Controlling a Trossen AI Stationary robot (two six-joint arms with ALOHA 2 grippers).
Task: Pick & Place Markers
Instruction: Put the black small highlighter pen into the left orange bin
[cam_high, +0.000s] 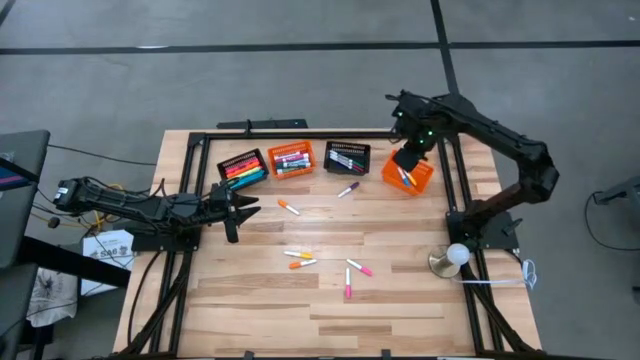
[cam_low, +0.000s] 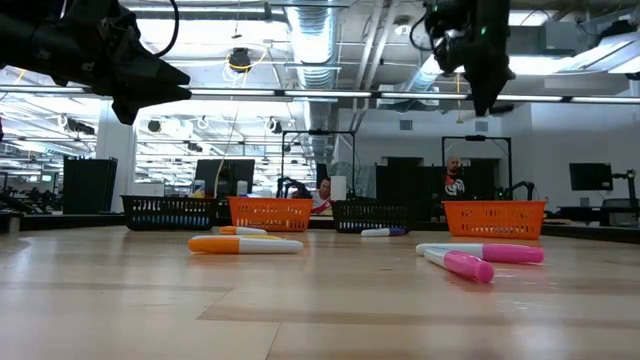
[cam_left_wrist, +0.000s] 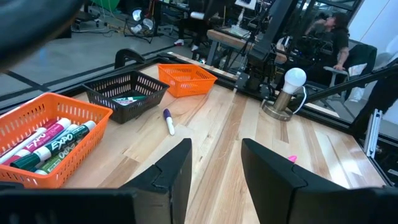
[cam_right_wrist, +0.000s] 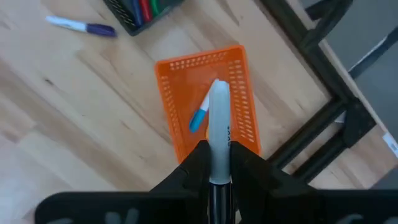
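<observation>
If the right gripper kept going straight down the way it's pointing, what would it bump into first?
Most likely the orange basket right under it. The right gripper points down at it, shut on a white marker, so that marker's tip would touch first, probably landing by the blue-capped marker already inside. How far down is hard to tell.

The table (cam_high: 330, 300) is pale wood planks with a black frame. Four slotted baskets sit in a row: black (cam_high: 243, 167), orange (cam_high: 291, 158), black (cam_high: 347, 157), orange (cam_high: 409, 171). Loose markers (cam_high: 352, 275) are white with pink, orange and purple caps. The right gripper (cam_right_wrist: 217, 158) is dark and holds a white marker (cam_right_wrist: 218, 127) over the orange basket, where a blue-capped one (cam_right_wrist: 199, 118) lies. The left gripper (cam_left_wrist: 214, 165) is black too.
</observation>
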